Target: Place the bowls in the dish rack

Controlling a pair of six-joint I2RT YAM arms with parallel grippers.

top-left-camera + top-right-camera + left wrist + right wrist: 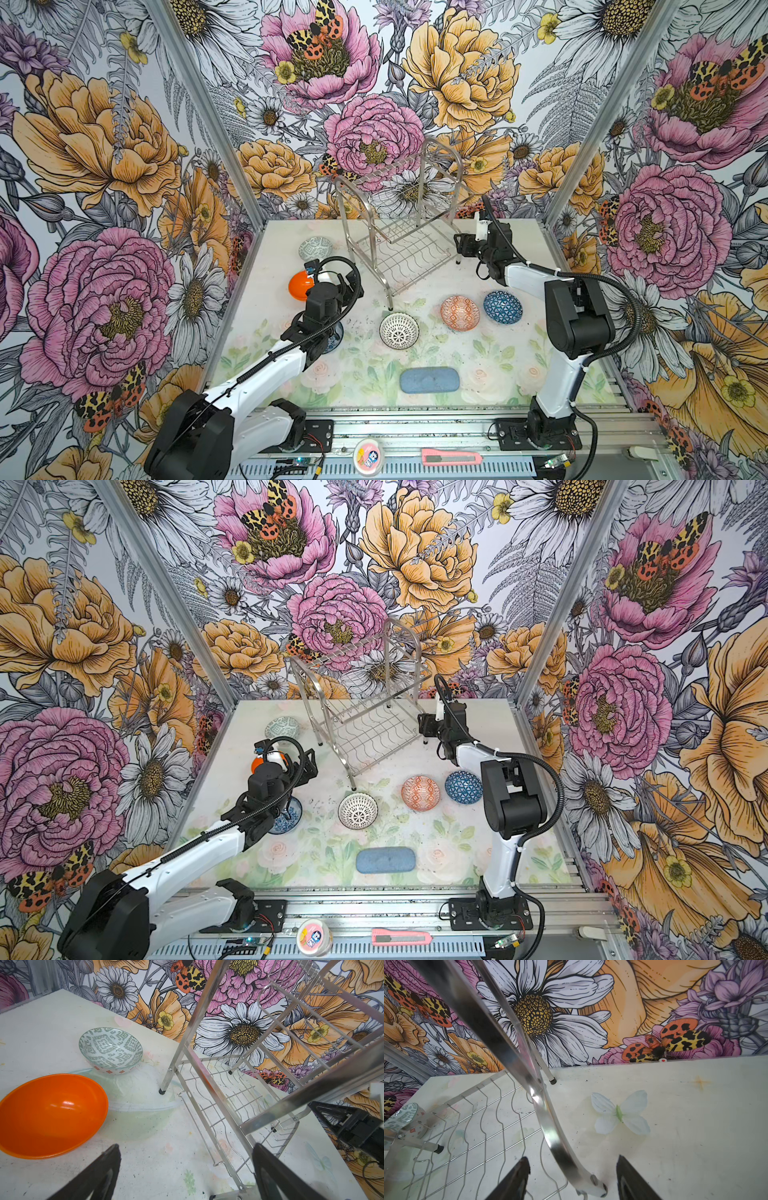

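Jaws of the right gripper stood partly apart, straddling a curved lower tube of the two-tier shiny silver wire dish rack with a gap on either side, so nothing was gripped; seen from above, it sat low at the rack's right side; the left gripper was spread wide and empty, hovering over the white table between the plain orange bowl and the rack's near corner; the rack stood upright at the back middle of the table; the small grey-green patterned bowl rested on the table just left of the rack, the orange one a little nearer the front; the blue floral bowl was mostly hidden under the left arm; the black-and-white lattice bowl lay just in front of the rack's front leg, with the orange-white geometric bowl and the dark-blue triangle-patterned bowl side by side to its right; a flat oblong blue-grey pad lay nearer the front edge.
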